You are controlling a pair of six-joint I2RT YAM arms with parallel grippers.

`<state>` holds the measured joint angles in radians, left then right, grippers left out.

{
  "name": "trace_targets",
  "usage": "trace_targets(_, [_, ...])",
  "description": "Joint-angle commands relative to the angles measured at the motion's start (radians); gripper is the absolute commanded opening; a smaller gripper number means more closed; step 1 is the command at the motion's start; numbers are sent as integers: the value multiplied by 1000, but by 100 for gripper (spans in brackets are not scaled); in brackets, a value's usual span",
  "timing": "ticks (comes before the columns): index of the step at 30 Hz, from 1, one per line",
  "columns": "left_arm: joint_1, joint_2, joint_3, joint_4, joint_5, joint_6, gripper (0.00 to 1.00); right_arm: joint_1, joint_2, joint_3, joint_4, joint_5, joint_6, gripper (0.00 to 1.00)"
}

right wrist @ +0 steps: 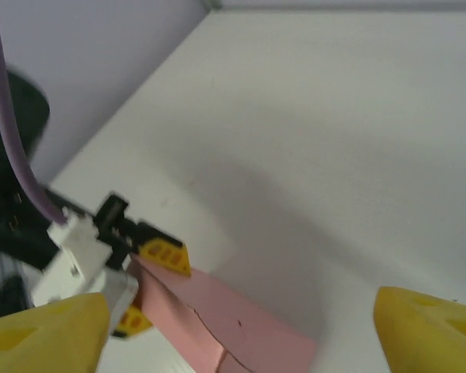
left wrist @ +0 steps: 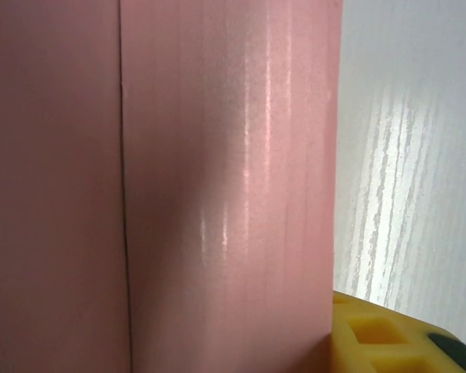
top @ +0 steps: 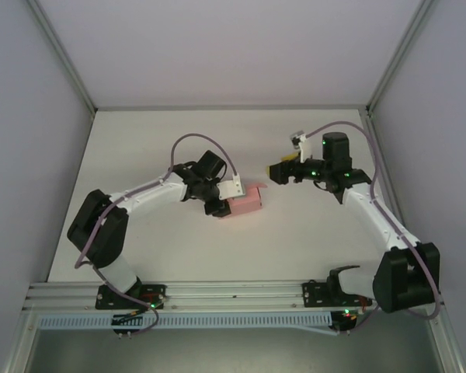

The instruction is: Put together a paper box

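The paper box [top: 247, 200] is a small pink rectangular box near the middle of the white table [top: 311, 249]. My left gripper [top: 224, 204] is shut on the box's left end. In the left wrist view the pink card [left wrist: 225, 186] sits close to the lens, with one yellow finger [left wrist: 388, 336] against its right edge. From the right wrist view the box [right wrist: 241, 322] lies below and ahead, clamped between the left gripper's yellow pads [right wrist: 165, 255]. My right gripper [top: 277, 172] hovers just right of the box and is open, its yellow fingertips [right wrist: 427, 330] wide apart and apart from the box.
Grey enclosure walls [top: 31, 116] and metal corner posts [top: 66, 58] border the table on three sides. An aluminium rail [top: 233, 294] carrying both arm bases runs along the near edge. The table behind and in front of the box is bare white.
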<state>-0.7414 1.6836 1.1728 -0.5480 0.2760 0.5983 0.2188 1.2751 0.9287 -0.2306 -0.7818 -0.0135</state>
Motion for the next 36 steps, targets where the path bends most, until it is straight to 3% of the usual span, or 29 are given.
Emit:
trace_targets(1, [14,55,70,-102,36,28,39,15,71,36,-128,-37,-160,76])
trace_targets(7, [15,133,143,-165,-24,2,42,81,167,80,-197,27,-234,60])
trace_targets(14, [0,179,183,-192,-81,-5,44,181,254,170,-273,268,-268,48])
trace_targets(20, [-10,197,199,-199,-112,-17,43,217,255,180,-292,337,-262,31])
trace_targets(23, [-11,197,200,-200,-115,-21,43,225,245,177,-306,367,-241,18])
trace_targets(28, [-14,203,201,-185,-117,-29,43,230,252,192,-324,351,-162,0])
trace_targets(31, [-16,217,210,-172,-138,-53,43,239,253,197,-317,334,-64,0])
trace_targets(36, [-17,231,208,-147,-142,-78,43,274,236,108,-149,334,253,0])
